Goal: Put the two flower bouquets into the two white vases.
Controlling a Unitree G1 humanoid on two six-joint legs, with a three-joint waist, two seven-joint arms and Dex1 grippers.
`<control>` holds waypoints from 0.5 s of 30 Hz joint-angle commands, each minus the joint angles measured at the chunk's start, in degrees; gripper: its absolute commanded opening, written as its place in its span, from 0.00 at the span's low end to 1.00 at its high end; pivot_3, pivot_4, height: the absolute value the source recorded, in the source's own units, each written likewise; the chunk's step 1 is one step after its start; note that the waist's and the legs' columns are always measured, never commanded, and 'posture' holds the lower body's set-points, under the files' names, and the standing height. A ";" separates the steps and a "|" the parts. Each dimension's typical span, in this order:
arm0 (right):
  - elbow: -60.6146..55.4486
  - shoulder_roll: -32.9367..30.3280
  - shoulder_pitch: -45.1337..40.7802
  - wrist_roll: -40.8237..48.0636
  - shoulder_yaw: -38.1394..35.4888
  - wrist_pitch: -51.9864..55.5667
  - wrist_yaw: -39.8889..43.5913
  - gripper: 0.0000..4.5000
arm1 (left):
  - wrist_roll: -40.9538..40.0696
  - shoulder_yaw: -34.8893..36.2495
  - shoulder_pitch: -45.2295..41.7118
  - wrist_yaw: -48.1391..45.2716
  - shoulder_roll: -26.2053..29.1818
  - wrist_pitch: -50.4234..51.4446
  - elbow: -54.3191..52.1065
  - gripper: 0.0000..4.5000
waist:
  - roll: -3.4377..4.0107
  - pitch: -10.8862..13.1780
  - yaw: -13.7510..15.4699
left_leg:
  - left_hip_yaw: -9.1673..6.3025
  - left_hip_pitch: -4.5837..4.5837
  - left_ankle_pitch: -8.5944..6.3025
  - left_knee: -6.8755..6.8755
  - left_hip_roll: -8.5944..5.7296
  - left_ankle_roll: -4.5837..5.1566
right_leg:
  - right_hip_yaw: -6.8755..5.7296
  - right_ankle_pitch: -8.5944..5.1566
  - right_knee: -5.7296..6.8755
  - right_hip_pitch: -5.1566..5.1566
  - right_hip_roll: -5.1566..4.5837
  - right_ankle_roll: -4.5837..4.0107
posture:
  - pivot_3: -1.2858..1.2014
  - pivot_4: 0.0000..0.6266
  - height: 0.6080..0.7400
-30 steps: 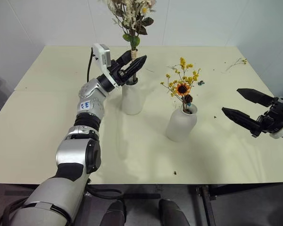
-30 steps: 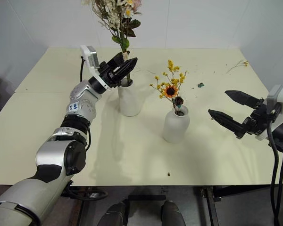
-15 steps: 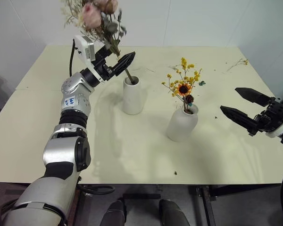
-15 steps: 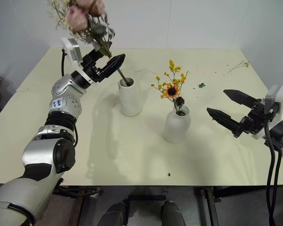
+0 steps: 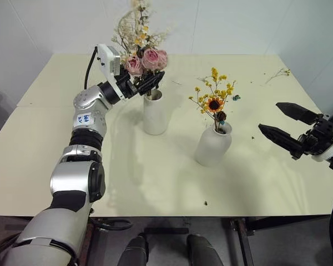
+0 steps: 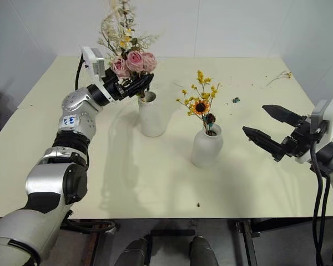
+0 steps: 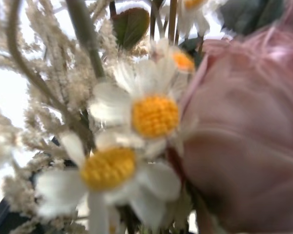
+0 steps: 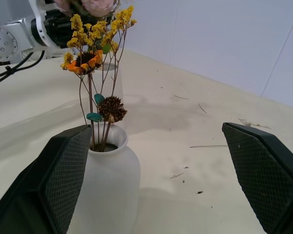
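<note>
The larger bouquet (image 5: 146, 57) of pink blooms and beige sprigs stands in the straight white vase (image 5: 155, 113) at the table's back middle. Its blooms sit low, just above the rim. My left gripper (image 5: 148, 83) is open right beside the stems at rim height, partly hidden behind the blooms; a pink bloom (image 7: 244, 136) and daisies press close in the left wrist view. The yellow bouquet (image 5: 214, 98) with its small sunflower stands in the rounded vase (image 5: 213, 146). To that vase's right my right gripper (image 5: 269, 116) hovers open and holds nothing.
Loose twigs (image 5: 278, 73) lie at the table's back right corner. A small teal scrap (image 5: 236, 97) rests behind the rounded vase, and a dark crumb (image 5: 206, 203) lies near the front edge. The cream table (image 5: 55, 155) has a seam across its left side.
Half a second ago the pink bouquet leaned left, held high in my left gripper. It now stands upright and lower in the straight vase, and the gripper has opened. The right arm kept still.
</note>
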 commanded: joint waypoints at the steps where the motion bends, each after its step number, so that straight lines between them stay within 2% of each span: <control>1: -1.27 -0.06 0.72 0.53 -1.99 -1.14 -0.04 1.00 | 0.53 -0.02 -0.40 -4.52 6.38 1.20 -4.07 0.99 | 0.00 0.00 -0.12 | 0.00 0.01 0.00 -0.02 0.02 0.00 | 0.00 0.00 0.00 -0.01 0.01 0.00 | 0.52 0.24 1.00; 7: 0.31 -1.37 1.79 -0.15 -3.33 -1.87 1.47 1.00 | 1.83 -4.68 4.48 -20.78 17.04 7.03 -9.97 0.99 | 0.02 -0.01 -0.01 | 0.00 0.02 0.00 -0.08 0.05 0.00 | 0.00 -0.04 0.04 -0.03 0.02 -0.07 | 0.52 0.24 1.00; 9: 1.72 -2.55 1.35 -0.81 -3.28 -2.09 2.68 1.00 | 2.85 -6.06 7.02 -23.28 19.68 7.41 -11.76 0.99 | 0.02 -0.01 0.06 | 0.01 0.05 0.00 -0.07 0.05 0.00 | 0.00 -0.04 0.06 0.00 0.02 -0.08 | 0.52 0.24 1.00; 15: 7.17 -5.18 -2.74 -2.99 -1.12 -3.82 5.83 1.00 | 1.12 -6.32 13.95 -25.76 22.29 11.89 -20.01 0.99 | -0.02 -0.01 0.19 | -0.01 0.03 0.06 -0.04 0.06 0.03 | -0.05 -0.03 0.07 0.03 -0.01 -0.12 | 0.52 0.24 1.00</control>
